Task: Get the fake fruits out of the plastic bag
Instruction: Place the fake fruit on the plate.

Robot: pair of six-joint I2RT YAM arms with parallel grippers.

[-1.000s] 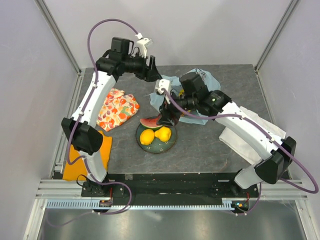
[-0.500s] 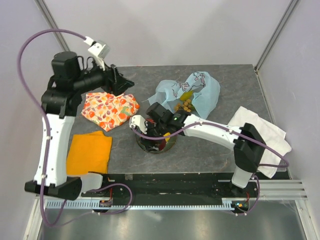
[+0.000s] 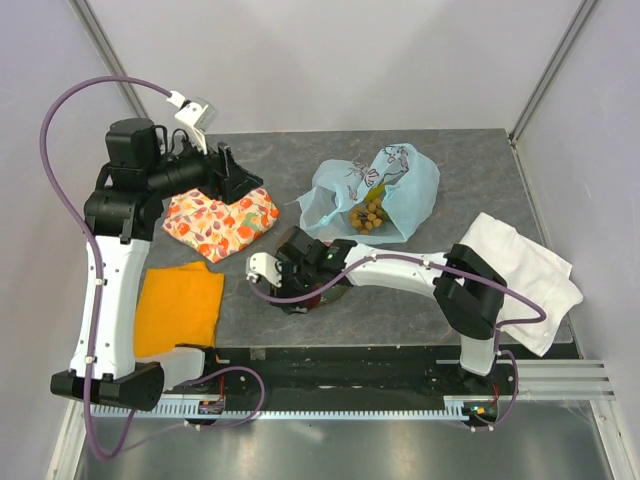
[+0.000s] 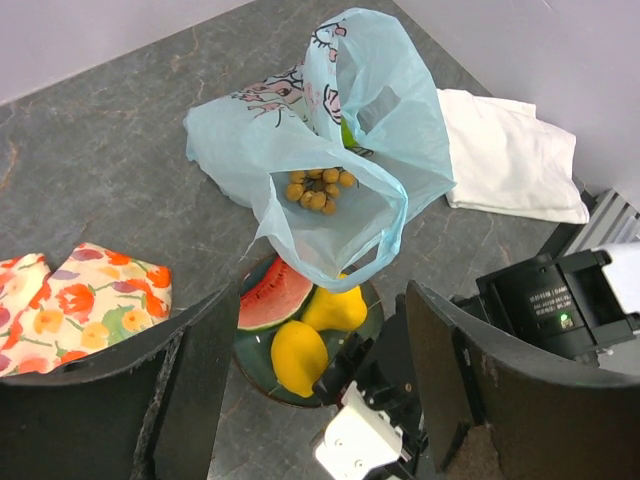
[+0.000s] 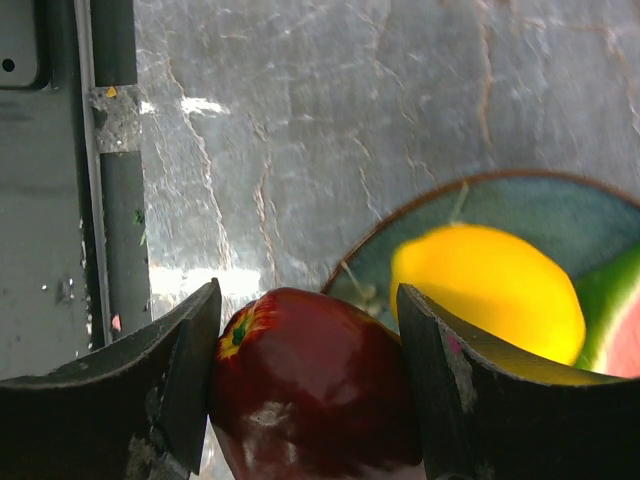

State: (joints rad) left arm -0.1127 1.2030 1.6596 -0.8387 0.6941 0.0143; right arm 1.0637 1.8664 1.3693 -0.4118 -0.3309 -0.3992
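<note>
**Ana:** The dark red apple (image 5: 310,385) sits between the right tool's (image 5: 308,320) two fingers, which are closed onto its widest part. It's glossy hard plastic and probably light, so I'd call it slippery rather than fragile. A hold across the belly looks sound.

**Ben:** What's beside that tool?

**Ana:** A lemon (image 5: 487,290) just to one side, on the teal plate (image 5: 530,200), with the watermelon slice (image 5: 610,320) beyond it. The apple hangs at the plate's rim, partly over bare desk (image 5: 330,120). I can't tell whether it touches.

**Ben:** And the left tool (image 4: 312,340)?

**Ana:** It's spread wide, gripping nothing, high up. Below and ahead of it lies the plastic bag (image 4: 390,120), mouth gaping. There's a grape bunch (image 4: 318,188) inside and a green piece (image 4: 347,135) deeper in.

**Ben:** How would those handle?

**Ana:** The bunch is knobbly and likely light, so pinch it across the cluster. The bag is thin and limp. I'd expect it to lift with the fruit unless a handle is pinned.
</note>
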